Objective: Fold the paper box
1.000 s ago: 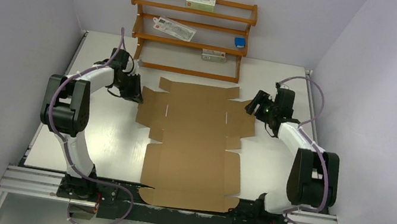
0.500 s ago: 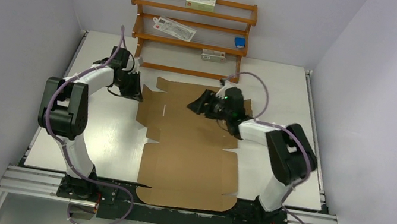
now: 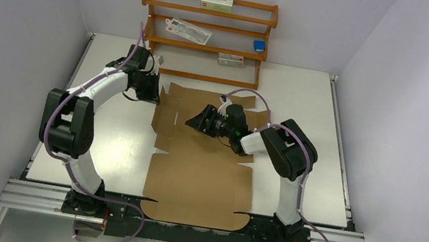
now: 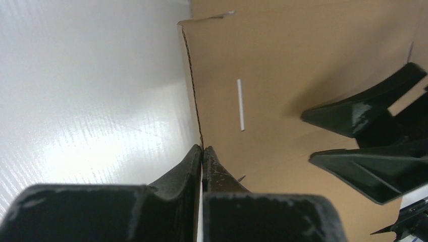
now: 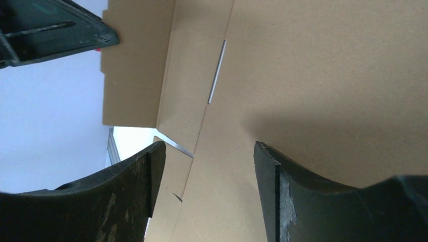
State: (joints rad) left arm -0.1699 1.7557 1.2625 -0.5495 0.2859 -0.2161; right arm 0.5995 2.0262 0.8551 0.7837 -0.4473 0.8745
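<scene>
- The paper box (image 3: 201, 171) lies as an unfolded brown sheet on the white desk (image 3: 111, 143). It runs from the middle of the near edge toward the far edge, and most of it lies flat.
- On the left side of its far half, we see the sheet tilted up off the desk.
- The left gripper (image 3: 155, 94) is at that raised left edge. In the left wrist view its fingers (image 4: 188, 169) are pressed together with the cardboard's edge pinched between them.
- The right gripper (image 3: 192, 122) hangs over the far half of the sheet, pointing toward the left edge of the desk. Its jaws are spread wide and hold nothing. We cannot tell whether the fingers (image 5: 131, 191) touch the cardboard.
- The two grippers are near each other but apart.
- A wooden rack (image 3: 198, 77) stands at the middle of the far edge, just beyond the sheet.
- It carries a white carton (image 3: 217, 1) on top and a small blue item (image 3: 259, 45) lower down on the right.
</scene>
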